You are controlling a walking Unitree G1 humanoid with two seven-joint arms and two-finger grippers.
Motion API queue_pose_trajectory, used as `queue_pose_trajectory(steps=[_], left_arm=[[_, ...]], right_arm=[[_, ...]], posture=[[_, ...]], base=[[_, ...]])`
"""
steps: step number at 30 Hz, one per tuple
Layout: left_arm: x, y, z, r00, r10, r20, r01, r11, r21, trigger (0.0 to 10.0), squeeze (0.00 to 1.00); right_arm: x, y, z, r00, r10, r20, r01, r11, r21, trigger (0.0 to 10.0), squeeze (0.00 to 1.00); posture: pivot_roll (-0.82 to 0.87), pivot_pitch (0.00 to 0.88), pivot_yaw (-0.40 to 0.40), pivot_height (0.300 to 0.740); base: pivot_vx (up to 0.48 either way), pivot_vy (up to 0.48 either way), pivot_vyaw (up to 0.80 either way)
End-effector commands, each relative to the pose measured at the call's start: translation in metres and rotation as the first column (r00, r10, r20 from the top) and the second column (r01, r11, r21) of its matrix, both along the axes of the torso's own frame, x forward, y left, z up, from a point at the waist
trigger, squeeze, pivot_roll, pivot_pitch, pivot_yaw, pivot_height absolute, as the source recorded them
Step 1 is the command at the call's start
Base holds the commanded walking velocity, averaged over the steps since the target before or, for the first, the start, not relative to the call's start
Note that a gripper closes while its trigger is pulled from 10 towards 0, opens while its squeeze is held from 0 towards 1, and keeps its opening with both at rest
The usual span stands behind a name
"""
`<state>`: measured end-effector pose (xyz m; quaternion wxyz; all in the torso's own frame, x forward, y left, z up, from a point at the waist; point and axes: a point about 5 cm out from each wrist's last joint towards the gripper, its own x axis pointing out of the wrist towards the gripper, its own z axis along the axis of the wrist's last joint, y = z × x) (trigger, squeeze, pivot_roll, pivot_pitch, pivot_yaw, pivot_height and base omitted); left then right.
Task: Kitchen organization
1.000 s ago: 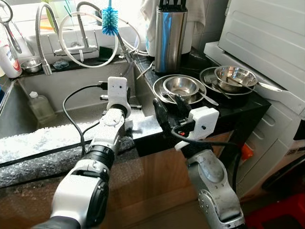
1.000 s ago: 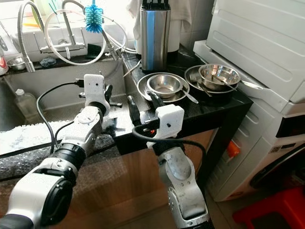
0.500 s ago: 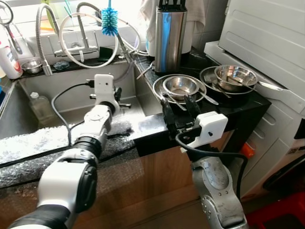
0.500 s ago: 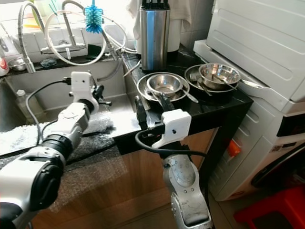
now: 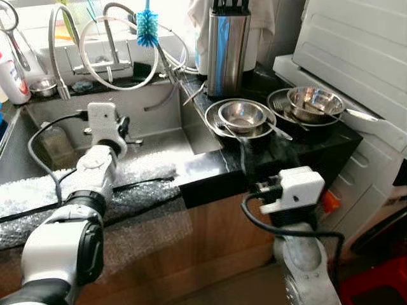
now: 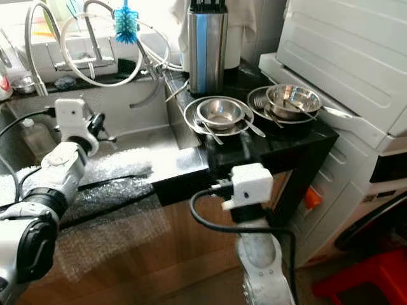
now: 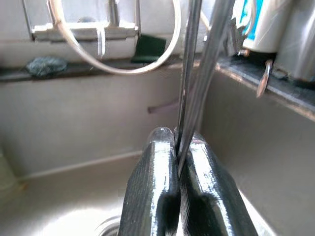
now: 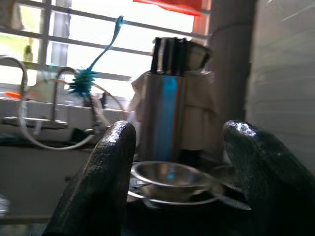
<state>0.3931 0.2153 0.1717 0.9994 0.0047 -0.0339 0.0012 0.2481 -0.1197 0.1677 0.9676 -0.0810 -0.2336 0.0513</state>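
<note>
My left gripper (image 5: 123,130) is over the steel sink (image 5: 76,111), shut on two thin metal utensil handles (image 7: 191,93) that stick out past its fingertips (image 7: 160,147). My right gripper (image 5: 261,159) is blurred at the front edge of the black counter (image 5: 210,168), open, with nothing between its fingers (image 8: 106,167). It points at a steel bowl on plates (image 5: 241,116) with cutlery lying beside it. A second stack of steel bowls (image 5: 313,103) sits to the right on a dark pan. Behind them stands a steel knife block (image 5: 226,47).
A blue bottle brush (image 5: 147,28) and looped tap hoses (image 5: 117,57) hang over the sink's back ledge. A plastic bottle (image 5: 54,143) stands in the basin. Bubble wrap (image 5: 95,184) covers the sink's front rim. A white washing machine (image 5: 356,51) borders the counter on the right.
My left arm has swung left, away from the counter and over the sink basin. My right arm has dropped back and to the right, its gripper now at the counter's front edge.
</note>
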Motion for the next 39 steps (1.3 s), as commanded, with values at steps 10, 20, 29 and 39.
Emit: queue_pose_trajectory(steps=[10,20,29,39], left_arm=[[-0.006,0.000,-0.012,1.000,0.014,0.021,-0.013,0.998,-0.054,10.0,0.00],[-0.004,-0.004,-0.008,0.999,0.021,0.033,-0.019,0.998,-0.062,10.0,0.00],[0.003,-0.015,0.003,0.999,0.014,0.033,-0.011,0.997,-0.079,10.0,0.00],[0.002,-0.020,-0.011,0.998,-0.015,-0.060,0.014,1.000,-0.023,10.0,0.00]], right_arm=[[0.001,-0.028,-0.045,0.975,-0.164,-0.148,0.155,0.985,-0.072,10.0,0.00],[0.003,-0.043,-0.105,0.863,-0.192,-0.468,0.232,0.972,0.029,10.0,0.00],[-0.015,-0.045,-0.177,0.618,-0.176,-0.766,0.211,0.976,-0.054,10.0,0.00],[-0.026,-0.046,-0.197,0.535,-0.159,-0.830,0.248,0.968,-0.025,10.0,0.00]], posture=[[-0.19,0.000,0.012,0.740],[-0.17,0.000,0.005,0.740],[-0.17,0.000,0.001,0.740],[-0.17,0.000,0.009,0.740]], base=[[0.000,0.000,0.00],[0.000,0.000,0.00],[0.000,0.000,0.00],[0.000,0.000,0.00]])
